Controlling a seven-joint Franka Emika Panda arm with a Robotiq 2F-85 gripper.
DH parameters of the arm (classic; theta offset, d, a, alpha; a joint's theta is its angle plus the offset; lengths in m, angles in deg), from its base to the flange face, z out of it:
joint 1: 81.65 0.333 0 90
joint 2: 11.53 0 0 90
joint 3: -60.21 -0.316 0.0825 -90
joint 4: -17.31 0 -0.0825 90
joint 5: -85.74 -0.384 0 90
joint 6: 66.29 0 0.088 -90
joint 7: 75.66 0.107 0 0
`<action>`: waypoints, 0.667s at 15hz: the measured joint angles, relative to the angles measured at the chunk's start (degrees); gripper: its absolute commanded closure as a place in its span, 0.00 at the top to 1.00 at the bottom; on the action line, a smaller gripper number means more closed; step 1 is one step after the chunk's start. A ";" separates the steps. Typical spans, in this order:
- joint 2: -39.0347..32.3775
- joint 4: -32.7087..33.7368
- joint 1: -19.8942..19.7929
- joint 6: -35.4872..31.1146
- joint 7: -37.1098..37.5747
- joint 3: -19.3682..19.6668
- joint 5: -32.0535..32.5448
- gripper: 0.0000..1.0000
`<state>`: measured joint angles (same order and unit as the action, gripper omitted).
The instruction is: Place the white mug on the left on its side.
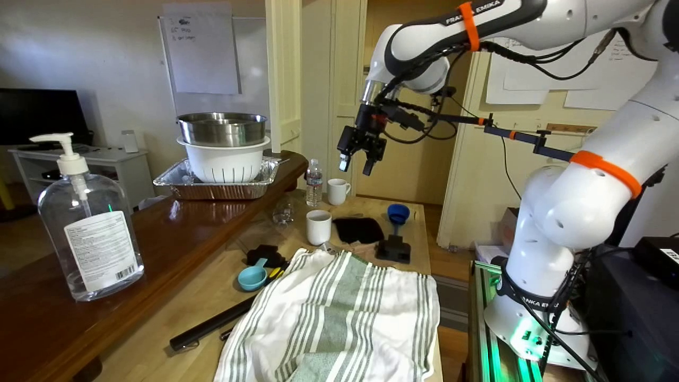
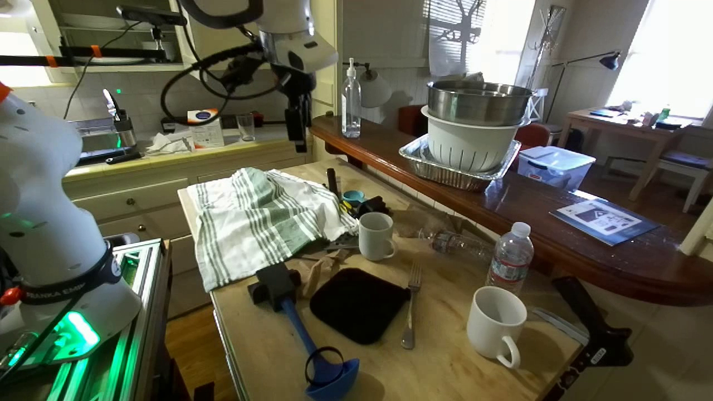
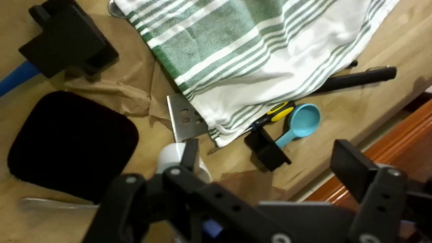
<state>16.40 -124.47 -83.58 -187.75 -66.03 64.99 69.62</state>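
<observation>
Two near-identical white mugs stand upright on the table. The white mug on the left is near the towel's edge; it also shows in an exterior view. In the wrist view this mug is partly hidden behind a gripper finger. The other white mug stands farther off beside the water bottle, and shows with its handle in an exterior view. My gripper is open and empty, well above the table and the mugs. In the wrist view the gripper has its fingers wide apart.
A striped towel, black cloth pad, blue scoop, fork, teal measuring cup and water bottle lie or stand around the mugs. A raised wooden ledge holds a metal bowl and sanitizer bottle.
</observation>
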 measured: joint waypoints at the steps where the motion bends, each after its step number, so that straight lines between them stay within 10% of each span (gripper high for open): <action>1: -3.07 0.98 -0.77 -1.13 0.33 0.97 -0.94 1.00; 10: -24.28 15.14 -3.45 -3.65 12.56 2.32 -5.81 1.00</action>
<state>-7.88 -109.33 -87.03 -191.40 -53.48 67.31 63.81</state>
